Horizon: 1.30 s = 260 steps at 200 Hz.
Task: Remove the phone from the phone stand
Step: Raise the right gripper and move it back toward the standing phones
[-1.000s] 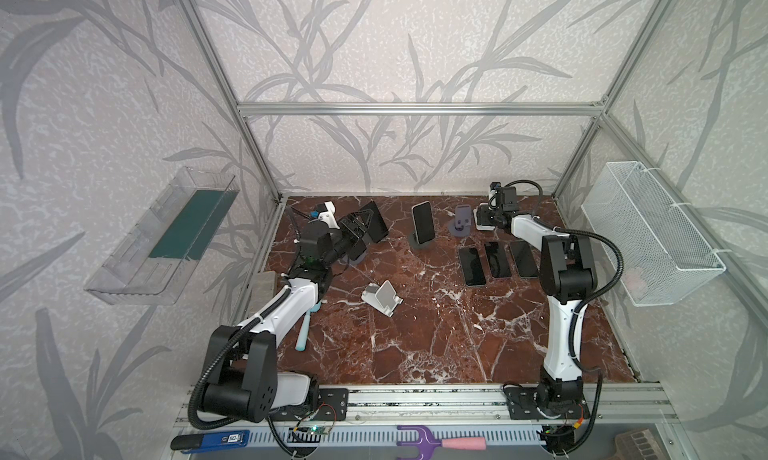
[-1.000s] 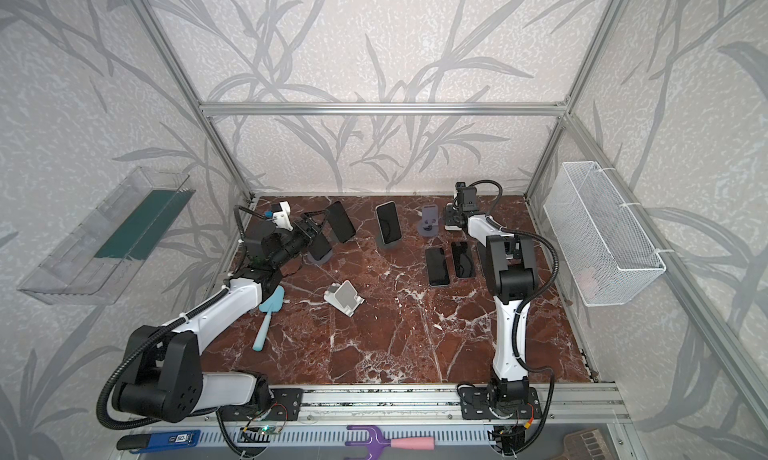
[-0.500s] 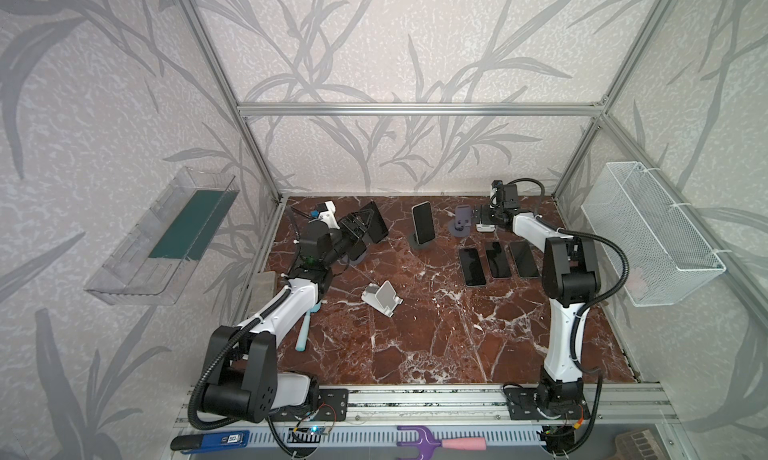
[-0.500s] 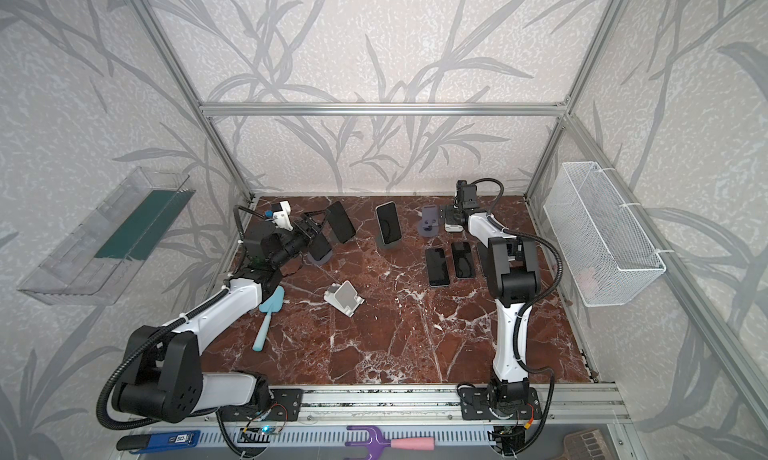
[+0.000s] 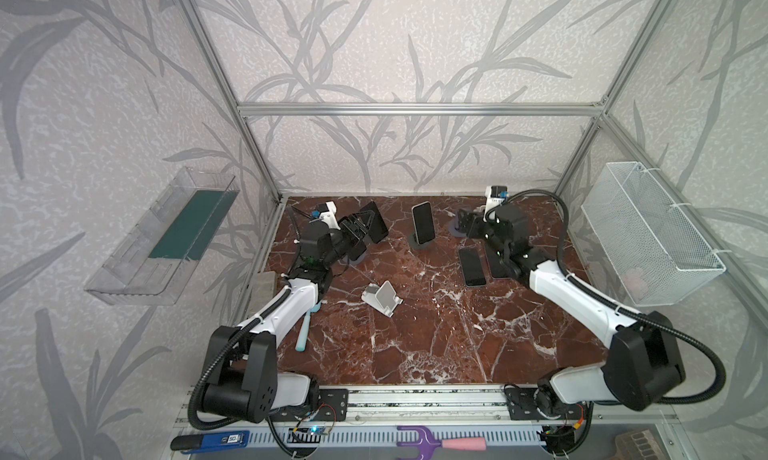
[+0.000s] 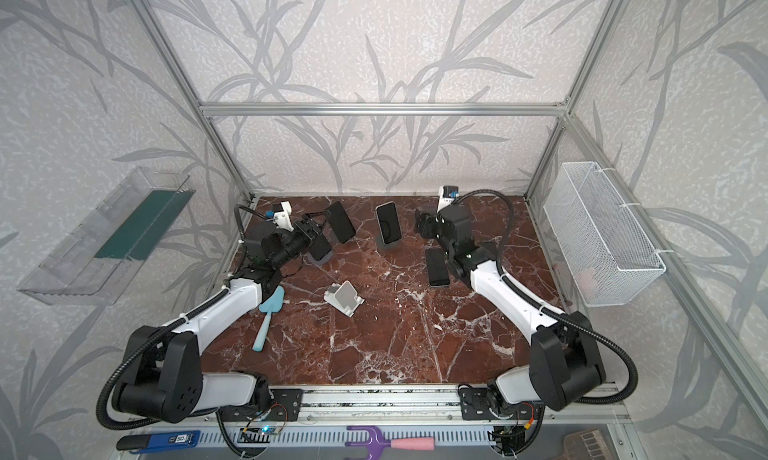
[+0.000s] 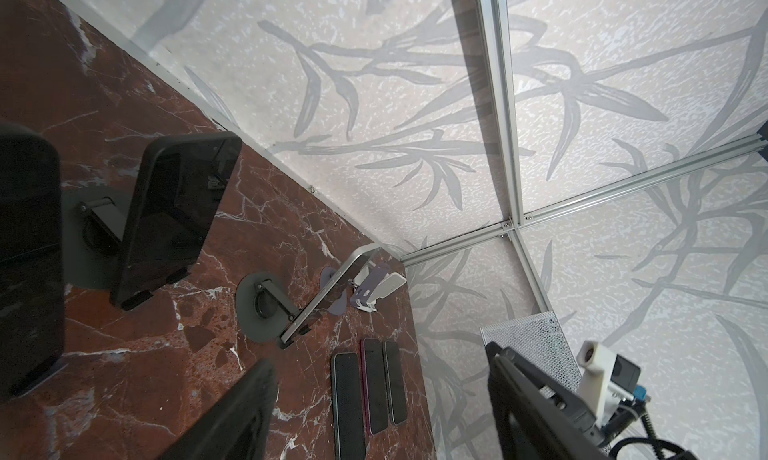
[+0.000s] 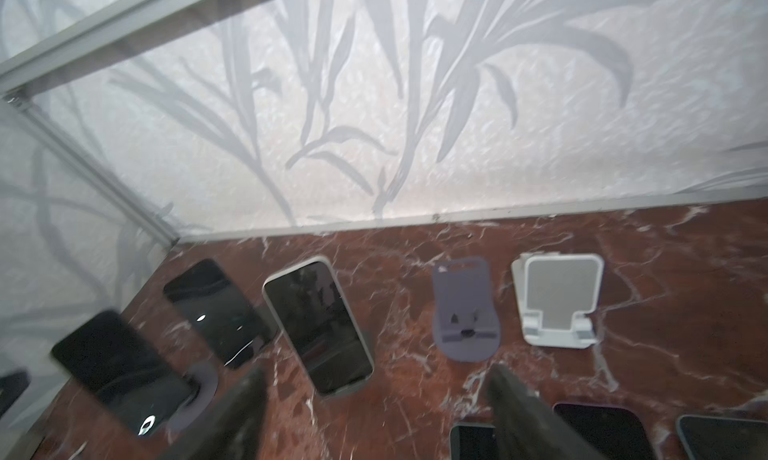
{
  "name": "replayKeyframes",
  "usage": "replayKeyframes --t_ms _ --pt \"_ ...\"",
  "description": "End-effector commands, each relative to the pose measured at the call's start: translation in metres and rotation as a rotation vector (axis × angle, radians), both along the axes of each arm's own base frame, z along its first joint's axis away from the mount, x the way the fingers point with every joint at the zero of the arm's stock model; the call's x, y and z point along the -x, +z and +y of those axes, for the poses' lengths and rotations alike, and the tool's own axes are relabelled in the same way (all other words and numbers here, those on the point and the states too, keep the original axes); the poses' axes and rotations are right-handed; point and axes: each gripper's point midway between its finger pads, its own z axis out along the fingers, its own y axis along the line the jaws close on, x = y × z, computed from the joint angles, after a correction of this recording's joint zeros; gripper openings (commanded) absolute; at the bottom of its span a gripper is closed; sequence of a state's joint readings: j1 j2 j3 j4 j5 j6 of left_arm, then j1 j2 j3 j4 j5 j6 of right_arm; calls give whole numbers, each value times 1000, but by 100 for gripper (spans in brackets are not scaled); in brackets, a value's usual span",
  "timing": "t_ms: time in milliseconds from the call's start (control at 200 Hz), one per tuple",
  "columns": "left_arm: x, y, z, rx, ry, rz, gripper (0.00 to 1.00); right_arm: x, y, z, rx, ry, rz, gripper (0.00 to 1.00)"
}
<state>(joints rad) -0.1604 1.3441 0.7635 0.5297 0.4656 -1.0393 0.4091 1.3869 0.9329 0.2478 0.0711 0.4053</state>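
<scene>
Grey leaf-pattern walls close the booth around a red marble counter [image 5: 415, 354]. Both arms reach to the back row, where the phones are. The left claw [image 7: 379, 356] is open and holds nothing. It stands just beside two dark phones [image 7: 178, 216], each leaning on its own stand. The right claw [image 8: 376, 374] is open and empty too, and it faces the light-edged phone [image 8: 318, 325], which leans on a round-foot stand [image 5: 417, 243] between the arms.

So three phones are on stands, leaning probably so that a claw can take them by the edges. Three flat phones [image 7: 374, 387] lie side by side, I judge already removed. Three stands are empty: a purple stand [image 8: 465, 308], a white stand [image 8: 557, 300] beside it, and a second white stand [image 5: 382, 297] mid-counter.
</scene>
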Motion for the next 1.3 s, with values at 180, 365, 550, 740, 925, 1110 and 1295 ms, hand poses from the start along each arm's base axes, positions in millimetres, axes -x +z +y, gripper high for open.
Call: replayKeyframes --t_ms 180,365,550,740,925,1110,1295 --pt "1 7 6 -25 28 3 81 47 -1 45 -23 319 20 63" --pt "5 2 14 -60 77 51 81 49 -22 39 14 251 86 62" --pt "14 3 29 -78 157 56 78 32 -23 39 168 189 68 65" --pt "31 19 50 -75 275 -10 77 -5 -11 70 326 234 -40 80" --pt "31 33 43 -78 230 -54 78 -38 -12 97 357 284 -71 89" --pt "23 30 25 -52 143 -58 78 -72 -31 124 350 324 -27 94" --pt "20 29 17 -25 101 -53 78 -102 -41 135 317 286 12 99"
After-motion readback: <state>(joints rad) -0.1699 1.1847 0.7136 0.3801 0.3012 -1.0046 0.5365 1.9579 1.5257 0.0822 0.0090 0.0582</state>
